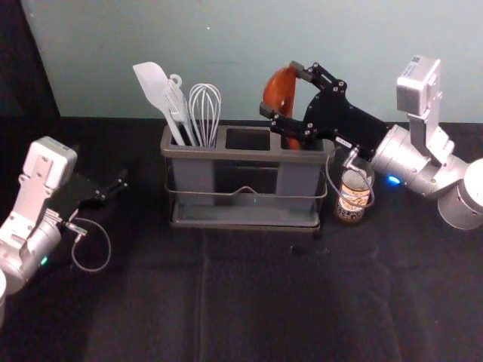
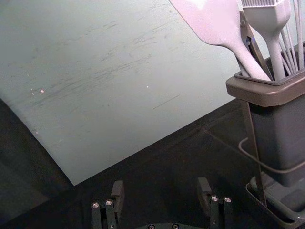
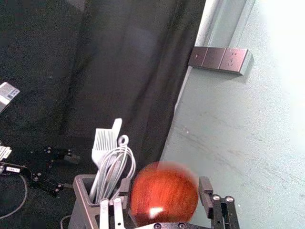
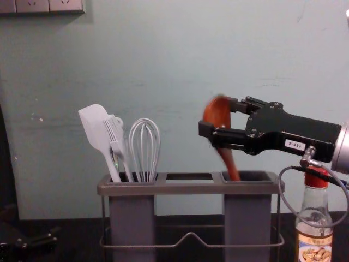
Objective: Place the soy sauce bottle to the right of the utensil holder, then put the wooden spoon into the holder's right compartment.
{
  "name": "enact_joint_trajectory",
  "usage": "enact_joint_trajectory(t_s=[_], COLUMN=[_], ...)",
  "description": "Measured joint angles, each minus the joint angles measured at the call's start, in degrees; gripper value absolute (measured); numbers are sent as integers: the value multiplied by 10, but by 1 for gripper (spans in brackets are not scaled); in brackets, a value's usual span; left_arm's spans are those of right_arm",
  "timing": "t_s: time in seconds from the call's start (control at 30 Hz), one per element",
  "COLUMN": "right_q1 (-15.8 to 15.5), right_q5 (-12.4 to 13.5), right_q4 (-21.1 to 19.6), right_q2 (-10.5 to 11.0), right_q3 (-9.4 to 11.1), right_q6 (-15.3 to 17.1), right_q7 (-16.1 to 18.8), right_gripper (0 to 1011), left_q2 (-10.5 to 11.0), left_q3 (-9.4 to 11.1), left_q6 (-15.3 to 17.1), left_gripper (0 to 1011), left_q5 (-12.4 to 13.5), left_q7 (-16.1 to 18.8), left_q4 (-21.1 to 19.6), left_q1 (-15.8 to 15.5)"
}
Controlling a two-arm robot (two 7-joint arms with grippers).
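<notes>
Soy sauce bottle (image 1: 349, 205): upright on the dark-covered worktop (image 1: 151, 309), just beside the utensil holder's (image 1: 245, 154) right end; a looped cable (image 4: 284, 200) passes in front of it.
Left hand (image 1: 109, 194): low on the left, its arm coming in from the left edge, fingers (image 2: 117, 191) spread apart.
Left-side room: an open gap between that hand and the holder's left end.
Right arm (image 1: 423, 170): reaches inward from the right edge, close above the bottle, nearly level in the chest view.
Right hand (image 1: 279, 89): above the right compartment (image 4: 247, 224), pointing left, fingers wide apart on either side of the spoon's bowl; whether they touch it cannot be told.
Wooden spoon (image 4: 218, 112): bowl up between those fingers, tilted, its handle reaching down into the right compartment.
Holder edges: raised rim around the openings; middle compartment (image 4: 189, 176) open, left compartment (image 4: 132, 218) holding a white spatula (image 1: 153, 84), brush (image 4: 114, 134) and whisk (image 1: 204, 109).
Behind: a pale wall (image 1: 226, 45), with room between it and the right hand uncertain.
</notes>
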Motion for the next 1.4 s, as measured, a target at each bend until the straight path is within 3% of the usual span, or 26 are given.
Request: enact_joint_trajectory(t_s=[0.2, 0.7, 1.23, 1.4], right_q1=[0, 0, -59, -106], right_q5=[0, 0, 7, 25], right_q4=[0, 0, -146, -223], right_q2=[0, 0, 53, 79], right_q3=[0, 0, 17, 38], right_q6=[0, 0, 95, 136], right_q7=[0, 0, -36, -62], right_gripper=[1002, 1002, 1002, 1003], left_q2=[0, 0, 0, 0], left_q3=[0, 0, 0, 0], left_q6=[0, 0, 0, 0], left_gripper=[1005, 1005, 1005, 1005], left_q5=[0, 0, 0, 0], left_q7=[0, 0, 0, 0], left_q4=[0, 0, 0, 0], left_q1=[0, 0, 0, 0])
